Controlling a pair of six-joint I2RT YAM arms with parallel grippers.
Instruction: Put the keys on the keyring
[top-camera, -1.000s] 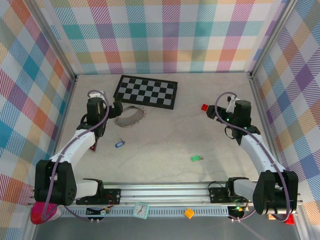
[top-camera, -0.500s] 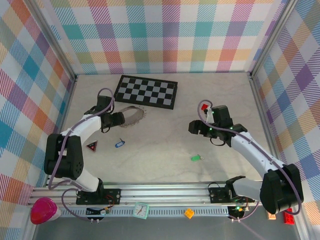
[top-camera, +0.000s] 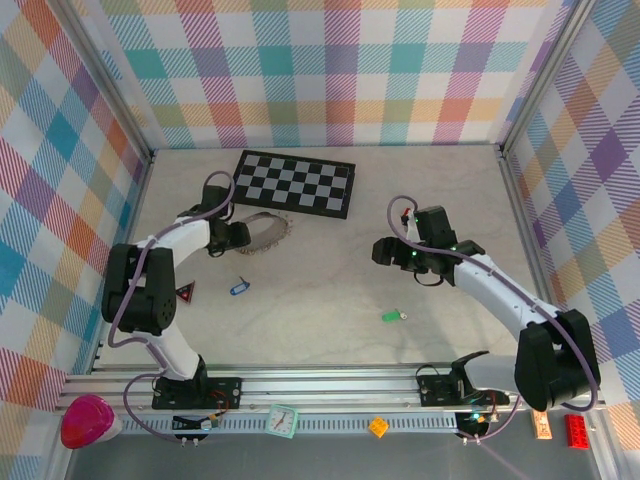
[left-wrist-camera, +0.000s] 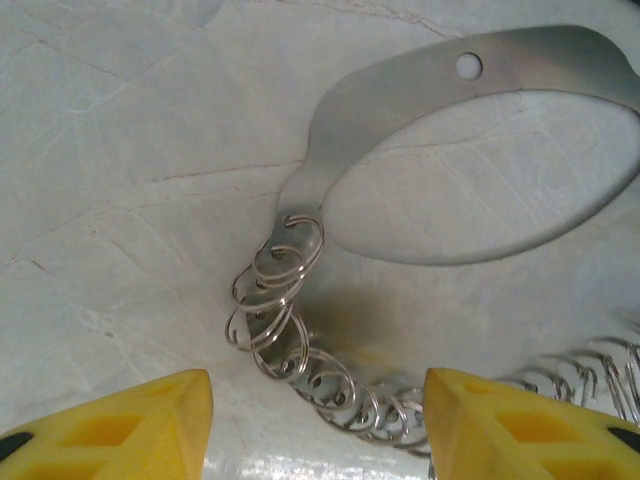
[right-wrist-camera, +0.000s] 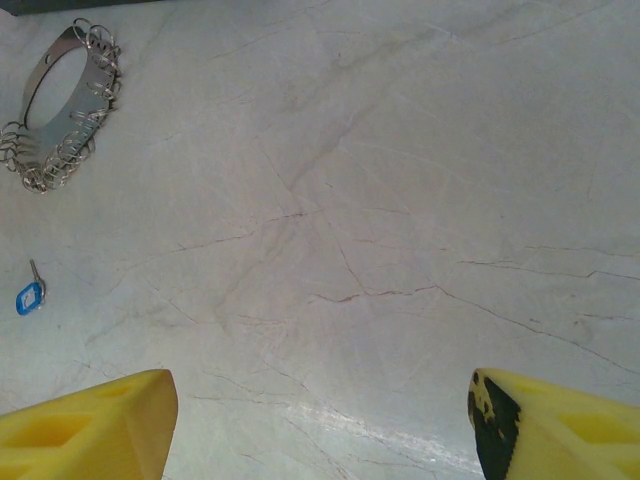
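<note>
1. grey steel, the keyring (left-wrist-camera: 380, 95) lies flat on the pale table (left-wrist-camera: 120, 150) just ahead of the left gripper (left-wrist-camera: 318, 430). it is a flat band bent into an oval with one punched hole, and a chain of small wire rings trails from its end.
2. that chain curves back into the gap between the yellow fingers (left-wrist-camera: 110, 425). its tail runs up to the right-hand finger, and i cannot tell if they touch.
3. the left fingers stand part-way apart, clamped on nothing.
4. the right gripper (right-wrist-camera: 320, 435) has its fingers spread wide over bare table, with nothing between them.
5. from the right wrist, the blue key (right-wrist-camera: 30, 296) lies ahead of the left-hand finger and a little outside it, and the keyring lies further ahead.
6. from above, the green key (top-camera: 392, 316) lies on the near side of the right gripper, well apart from its fingers. the blue key lies nearer than the left fingers, clear of them.
7. the chequered board (top-camera: 292, 183) sits just beyond the keyring, on its far side from the left fingers. the red-and-black triangle (top-camera: 184, 291) lies well behind them, beside the left arm.
</note>
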